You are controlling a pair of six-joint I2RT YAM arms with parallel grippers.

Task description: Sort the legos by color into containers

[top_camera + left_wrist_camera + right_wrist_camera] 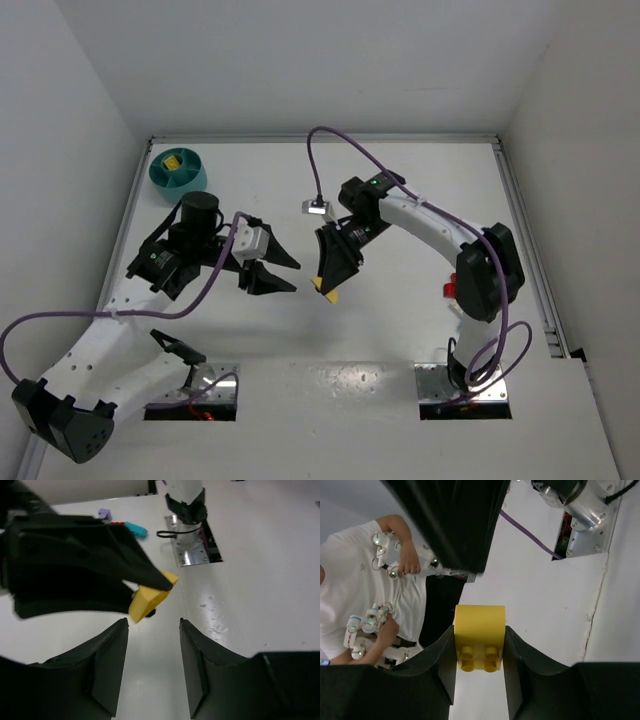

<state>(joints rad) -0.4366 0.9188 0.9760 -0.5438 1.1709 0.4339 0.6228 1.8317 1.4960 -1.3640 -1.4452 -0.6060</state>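
My right gripper (328,283) is shut on a yellow lego (327,294), held above the table's middle. In the right wrist view the lego (480,630) sits with its studs toward the camera between both fingers (440,665). My left gripper (296,275) is open and empty, its tips just left of the lego. In the left wrist view the lego (148,599) hangs just beyond my open left gripper (152,625). The teal bowl (190,181) stands at the far left and holds a yellow brick (175,160). Purple (104,514), red (117,523) and cyan (136,528) legos lie near the right arm's base.
A red lego (449,290) peeks out beside the right arm's upper link (480,270). The arms' base plates (462,385) are at the near edge. White walls close the table on three sides. A person shows in the right wrist view (365,575).
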